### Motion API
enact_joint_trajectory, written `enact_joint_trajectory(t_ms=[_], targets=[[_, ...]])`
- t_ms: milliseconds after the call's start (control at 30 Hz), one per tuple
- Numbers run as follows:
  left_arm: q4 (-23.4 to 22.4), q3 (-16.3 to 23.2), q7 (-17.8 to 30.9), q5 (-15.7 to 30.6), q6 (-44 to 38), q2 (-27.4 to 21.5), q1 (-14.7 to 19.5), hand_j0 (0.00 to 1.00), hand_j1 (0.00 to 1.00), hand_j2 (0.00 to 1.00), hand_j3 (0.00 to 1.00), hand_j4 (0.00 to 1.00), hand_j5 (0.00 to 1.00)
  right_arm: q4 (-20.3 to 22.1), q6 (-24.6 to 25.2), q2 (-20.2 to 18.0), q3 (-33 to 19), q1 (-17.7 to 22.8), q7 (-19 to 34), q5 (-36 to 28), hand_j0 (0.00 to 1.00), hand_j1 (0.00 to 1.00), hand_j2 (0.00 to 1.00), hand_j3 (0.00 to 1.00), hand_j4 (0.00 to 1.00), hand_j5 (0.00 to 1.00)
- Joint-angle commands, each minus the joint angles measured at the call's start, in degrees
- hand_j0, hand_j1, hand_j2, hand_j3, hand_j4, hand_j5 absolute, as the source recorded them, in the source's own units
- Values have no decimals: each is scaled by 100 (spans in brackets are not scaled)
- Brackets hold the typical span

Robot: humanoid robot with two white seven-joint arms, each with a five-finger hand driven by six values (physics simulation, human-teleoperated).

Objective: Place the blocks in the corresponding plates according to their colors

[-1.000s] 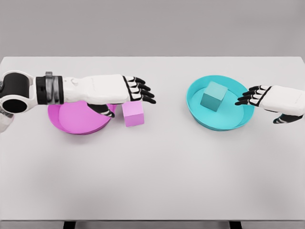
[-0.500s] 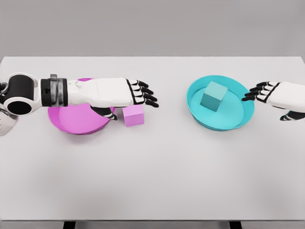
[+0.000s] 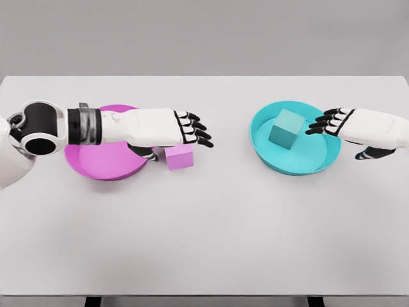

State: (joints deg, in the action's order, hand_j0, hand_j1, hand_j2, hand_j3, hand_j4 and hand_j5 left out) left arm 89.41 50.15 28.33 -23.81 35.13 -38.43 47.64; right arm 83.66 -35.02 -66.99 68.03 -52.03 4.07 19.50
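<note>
Since a second ago my left hand [image 3: 169, 126] has slid a little further over the pink block [image 3: 179, 157], covering more of its top, while my right hand [image 3: 358, 126] pulled away toward the edge and has now come back in over the teal plate's rim.

Nearest me, the white counter [image 3: 204, 236] runs bare up to the two plates. On the left, the pink block sits on the counter just beside the right edge of the pink plate [image 3: 102, 163], outside it; I can't tell whether it touches the rim. My left arm reaches across that plate from the left. Its fingers [image 3: 197, 128] are stretched out flat and slightly spread above the block, holding nothing, with the thumb tucked down under the palm next to the block's left side.

On the right, the teal plate [image 3: 294, 165] holds the teal cube [image 3: 285, 128], which rests inside toward the far left part of the dish, turned corner-on. My right hand hovers at the plate's right rim, fingers [image 3: 323, 125] extended and relaxed toward the cube but apart from it, gripping nothing.
</note>
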Motion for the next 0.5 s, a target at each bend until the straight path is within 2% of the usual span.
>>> enact_joint_trajectory(t_ms=[0, 267, 467], targets=[[-11, 3, -3, -98, -13, 55, 0, 100, 100, 100, 100, 100, 100, 1, 2, 11, -9, 0, -3, -34, 100, 100, 100, 100, 100, 100], [-20, 144, -3, -203, -13, 81, 0, 99, 99, 99, 99, 99, 99, 1, 2, 63, -18, 0, -3, -34, 100, 100, 100, 100, 100, 100], [-389, 162, -12, -423, -13, 248, 0, 99, 99, 99, 99, 99, 99, -17, 2, 99, -18, 0, -3, -34, 100, 100, 100, 100, 100, 100]])
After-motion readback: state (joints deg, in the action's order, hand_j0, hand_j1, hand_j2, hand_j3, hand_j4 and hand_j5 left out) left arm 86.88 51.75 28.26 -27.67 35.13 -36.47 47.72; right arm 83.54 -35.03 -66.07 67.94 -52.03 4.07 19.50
